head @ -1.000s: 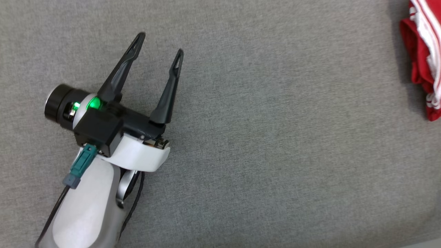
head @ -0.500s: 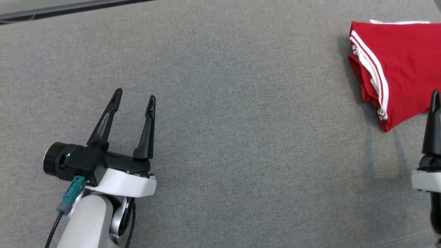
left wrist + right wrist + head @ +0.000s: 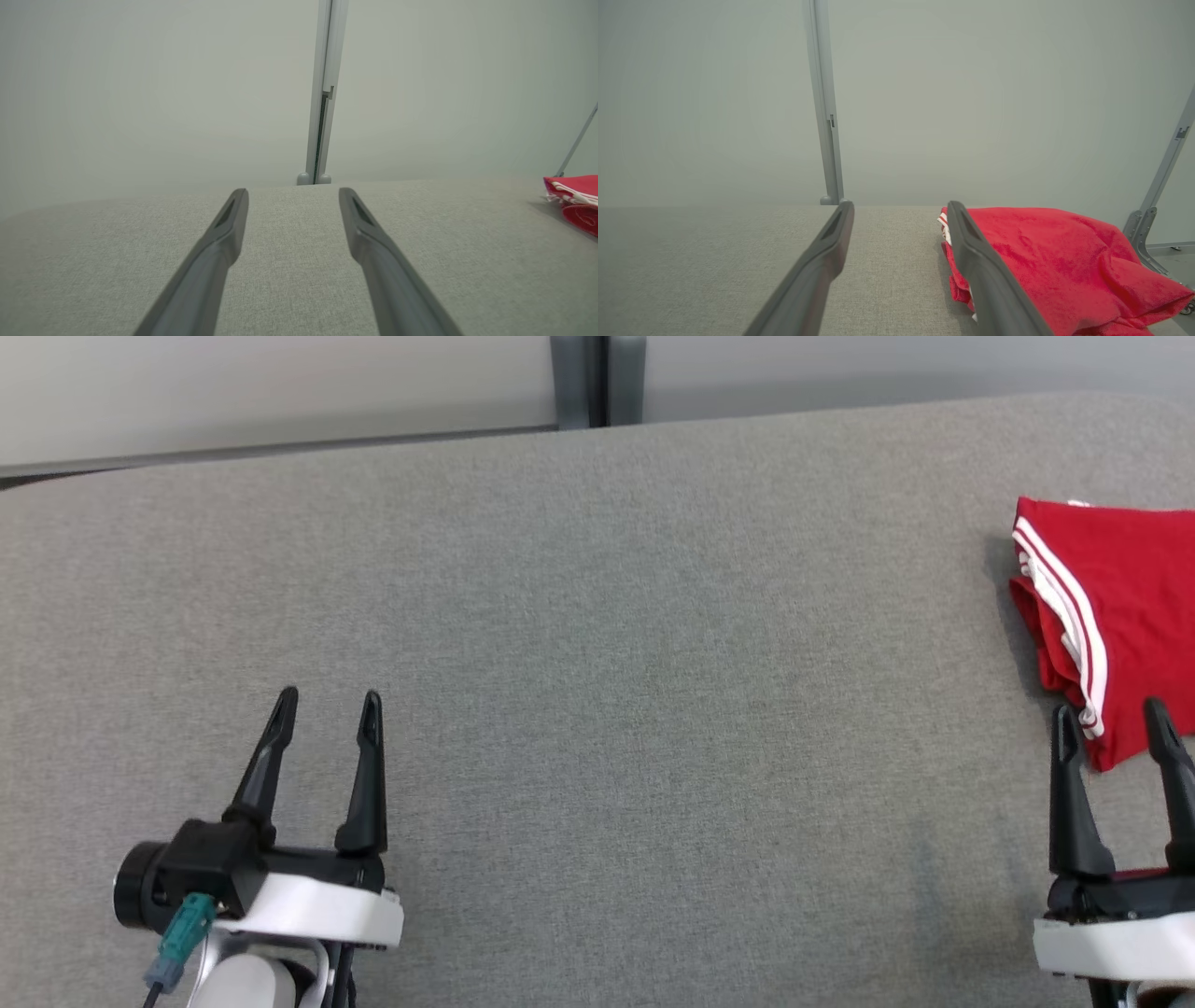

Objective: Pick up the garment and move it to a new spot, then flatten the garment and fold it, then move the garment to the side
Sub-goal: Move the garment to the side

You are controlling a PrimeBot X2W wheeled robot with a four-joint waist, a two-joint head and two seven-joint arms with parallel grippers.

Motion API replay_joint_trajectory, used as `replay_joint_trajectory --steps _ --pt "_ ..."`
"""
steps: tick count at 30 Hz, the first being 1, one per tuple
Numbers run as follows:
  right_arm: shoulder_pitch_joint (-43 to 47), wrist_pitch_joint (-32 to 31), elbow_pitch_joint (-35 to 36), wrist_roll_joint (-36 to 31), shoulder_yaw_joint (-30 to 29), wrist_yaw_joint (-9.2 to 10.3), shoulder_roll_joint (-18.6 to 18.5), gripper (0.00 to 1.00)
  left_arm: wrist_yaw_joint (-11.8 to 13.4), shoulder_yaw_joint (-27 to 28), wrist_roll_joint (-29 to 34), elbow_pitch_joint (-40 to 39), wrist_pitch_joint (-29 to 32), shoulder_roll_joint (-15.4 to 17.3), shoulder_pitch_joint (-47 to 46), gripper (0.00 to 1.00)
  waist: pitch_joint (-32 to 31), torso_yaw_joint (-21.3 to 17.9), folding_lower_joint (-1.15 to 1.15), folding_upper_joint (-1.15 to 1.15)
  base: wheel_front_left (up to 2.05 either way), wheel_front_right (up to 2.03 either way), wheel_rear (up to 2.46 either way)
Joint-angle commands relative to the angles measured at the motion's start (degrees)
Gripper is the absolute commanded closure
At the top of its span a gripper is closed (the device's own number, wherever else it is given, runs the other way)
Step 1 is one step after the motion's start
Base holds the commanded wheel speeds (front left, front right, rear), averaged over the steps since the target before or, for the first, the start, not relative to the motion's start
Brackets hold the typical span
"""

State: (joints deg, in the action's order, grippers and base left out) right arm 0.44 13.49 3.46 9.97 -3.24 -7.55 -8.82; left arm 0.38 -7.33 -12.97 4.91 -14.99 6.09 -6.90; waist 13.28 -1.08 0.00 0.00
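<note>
Moved since a second ago: head camera, tipped up and away, now taking in the far edge of the grey padded surface (image 3: 607, 616), a pale wall (image 3: 280, 392) and a grey post (image 3: 597, 378) along the top. Straightened too: left gripper (image 3: 330, 695), then slanted to the right, now pointing nearly straight up the frame at lower left. More fully in frame at lower right: right gripper (image 3: 1108, 707).

Head view. Both pairs of fingers spread wide, nothing between those of the left. Red garment (image 3: 1130, 579) with white stripes, folded into a bundle, on the surface at far right, cut by the frame's edge. Near corner of it seen between the right gripper's fingertips; touching or not, cannot tell. Left gripper well apart from it, across bare grey cloth.

Left wrist view. Left gripper (image 3: 293, 192) low over the surface (image 3: 467, 233), fingers parted, holding nothing, aimed at the post (image 3: 322, 93) and the wall. Garment (image 3: 577, 200) far off at the right edge.

Right wrist view. Right gripper (image 3: 901, 205) likewise parted and empty. Garment (image 3: 1055, 261) heaped just beside and beyond the finger on that view's right, its striped edge showing by that fingertip. Bare surface in the gap between the fingers. Behind: post (image 3: 826, 102), and a slanted grey strut (image 3: 1162, 182) at far right.
</note>
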Motion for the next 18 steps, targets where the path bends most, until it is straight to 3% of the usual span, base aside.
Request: replay_joint_trajectory --steps 1,18 --pt "1.98 -1.13 0.54 0.0 0.58 0.13 -0.35 0.0 0.09 0.66 -0.16 0.62 -0.21 0.34 1.94 0.0 -4.25 2.75 0.0 0.0 0.0 0.0 0.0" --pt "12.89 -6.93 4.26 1.79 2.39 0.13 0.18 0.0 0.25 1.93 -1.21 2.59 -0.23 1.37 12.68 0.0 -14.36 3.87 0.0 0.0 0.0 0.0 0.0"
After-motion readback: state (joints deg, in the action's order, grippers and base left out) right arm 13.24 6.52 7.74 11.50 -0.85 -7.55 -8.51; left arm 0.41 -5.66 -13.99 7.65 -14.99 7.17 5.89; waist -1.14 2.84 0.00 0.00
